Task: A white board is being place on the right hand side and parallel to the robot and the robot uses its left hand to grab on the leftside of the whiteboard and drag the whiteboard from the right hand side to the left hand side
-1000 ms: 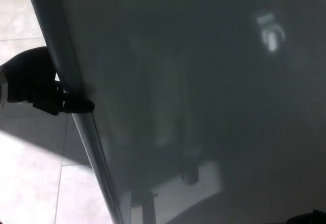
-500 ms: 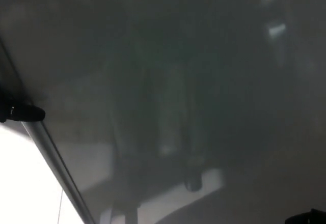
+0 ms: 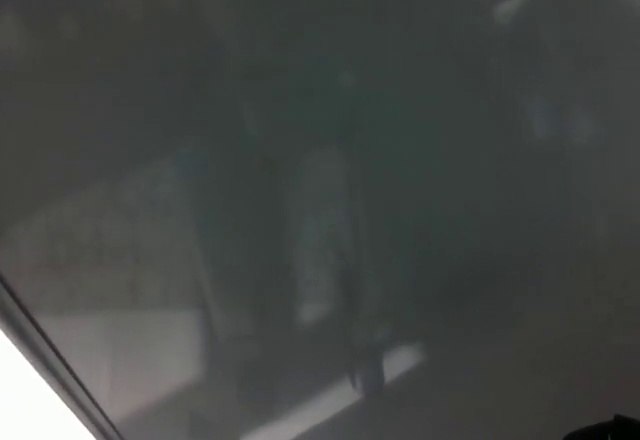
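A: Whiteboard (image 3: 330,180) filled nearly the whole head view. Dim grey face, blurred, with faint reflections only. Its frame edge (image 3: 45,355) ran as a slanted strip across the lower left corner; a bright patch of floor (image 3: 18,400) showed beyond it.

B: Left hand?

A: Not in view. Could not say whether its fingers were clamped on the frame or loose. A small dark shape sat at the bottom right corner, too little of it to name. Right hand not identifiable either.

B: So the board lay right across the robot's front?

A: Judged so, close to the camera, with only its left border showing.

B: Risks from here?

A: Main one, as I judged it: the grip point lay outside the picture, so any slip along the smooth frame would pass unseen. If the hold were shallow, a further pull could let the edge slide free. A pull from one side only might also swing or tilt the board towards the robot's body.
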{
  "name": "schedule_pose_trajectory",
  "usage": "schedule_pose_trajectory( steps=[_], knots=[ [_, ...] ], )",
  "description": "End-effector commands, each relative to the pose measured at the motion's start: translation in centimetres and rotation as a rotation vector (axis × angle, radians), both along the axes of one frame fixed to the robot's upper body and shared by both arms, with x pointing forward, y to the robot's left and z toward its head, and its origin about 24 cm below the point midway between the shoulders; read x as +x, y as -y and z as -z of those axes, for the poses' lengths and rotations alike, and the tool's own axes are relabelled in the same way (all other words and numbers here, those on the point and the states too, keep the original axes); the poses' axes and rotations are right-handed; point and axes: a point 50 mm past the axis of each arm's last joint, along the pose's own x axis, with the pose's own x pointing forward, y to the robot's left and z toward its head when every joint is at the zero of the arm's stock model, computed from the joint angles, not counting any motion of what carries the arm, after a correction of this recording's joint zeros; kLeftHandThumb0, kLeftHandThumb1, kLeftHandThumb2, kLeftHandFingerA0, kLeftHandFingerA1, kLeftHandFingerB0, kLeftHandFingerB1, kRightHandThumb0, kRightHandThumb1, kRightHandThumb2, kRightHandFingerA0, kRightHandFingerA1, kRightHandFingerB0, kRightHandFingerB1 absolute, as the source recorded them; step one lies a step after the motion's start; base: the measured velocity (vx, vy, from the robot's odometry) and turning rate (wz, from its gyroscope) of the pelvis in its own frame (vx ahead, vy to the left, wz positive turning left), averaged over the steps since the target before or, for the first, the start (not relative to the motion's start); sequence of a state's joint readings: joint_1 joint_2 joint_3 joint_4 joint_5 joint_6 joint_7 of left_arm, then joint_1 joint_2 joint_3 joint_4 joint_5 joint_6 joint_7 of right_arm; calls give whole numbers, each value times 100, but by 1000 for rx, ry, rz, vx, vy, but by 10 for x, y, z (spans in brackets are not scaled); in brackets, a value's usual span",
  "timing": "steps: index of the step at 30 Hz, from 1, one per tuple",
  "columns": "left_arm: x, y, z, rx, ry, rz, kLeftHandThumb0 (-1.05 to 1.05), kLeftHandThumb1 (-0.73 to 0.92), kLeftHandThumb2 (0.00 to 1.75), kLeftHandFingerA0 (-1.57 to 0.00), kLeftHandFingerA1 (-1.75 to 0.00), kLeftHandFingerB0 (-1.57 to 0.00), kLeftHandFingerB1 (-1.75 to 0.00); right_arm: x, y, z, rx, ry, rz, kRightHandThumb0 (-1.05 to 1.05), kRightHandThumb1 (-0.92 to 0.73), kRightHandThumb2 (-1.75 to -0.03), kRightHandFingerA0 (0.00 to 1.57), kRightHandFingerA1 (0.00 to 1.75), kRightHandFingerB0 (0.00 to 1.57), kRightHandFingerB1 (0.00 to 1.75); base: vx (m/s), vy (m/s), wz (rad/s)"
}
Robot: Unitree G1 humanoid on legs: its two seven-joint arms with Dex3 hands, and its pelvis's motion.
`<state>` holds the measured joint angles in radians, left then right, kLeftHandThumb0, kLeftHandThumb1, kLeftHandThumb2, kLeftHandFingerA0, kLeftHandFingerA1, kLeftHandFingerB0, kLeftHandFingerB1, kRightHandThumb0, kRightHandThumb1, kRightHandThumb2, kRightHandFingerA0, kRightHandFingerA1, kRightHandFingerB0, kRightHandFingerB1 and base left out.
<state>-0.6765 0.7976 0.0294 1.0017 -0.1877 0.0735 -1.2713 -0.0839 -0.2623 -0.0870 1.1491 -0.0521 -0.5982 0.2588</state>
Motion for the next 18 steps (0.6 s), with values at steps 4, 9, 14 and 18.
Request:
schedule_pose_trajectory(
  steps=[4,9,14,18],
  knots=[
    [-36,-28,6,5,-85,9,1,80,68,-66,-63,-79,-91,-5,7,0,-17,-17,10,-62,-74,-75,76,119,60,88,0,0,0],
    [-47,-40,2,9,-159,-48,4,75,74,-51,-68,-74,-94,-6,6,1,-18,-25,7,-63,-73,-75,79,122,61,89,0,0,0],
    [-55,-51,-5,40,-154,-91,9,79,75,-60,-75,-74,-93,-5,7,1,-26,-29,-2,-61,-74,-76,80,121,61,86,0,0,0],
    [-62,-56,-10,31,-156,-93,9,83,71,-60,-75,-73,-87,-5,7,0,-37,-24,-8,-61,-73,-77,81,122,62,88,0,0,0]
  ],
)
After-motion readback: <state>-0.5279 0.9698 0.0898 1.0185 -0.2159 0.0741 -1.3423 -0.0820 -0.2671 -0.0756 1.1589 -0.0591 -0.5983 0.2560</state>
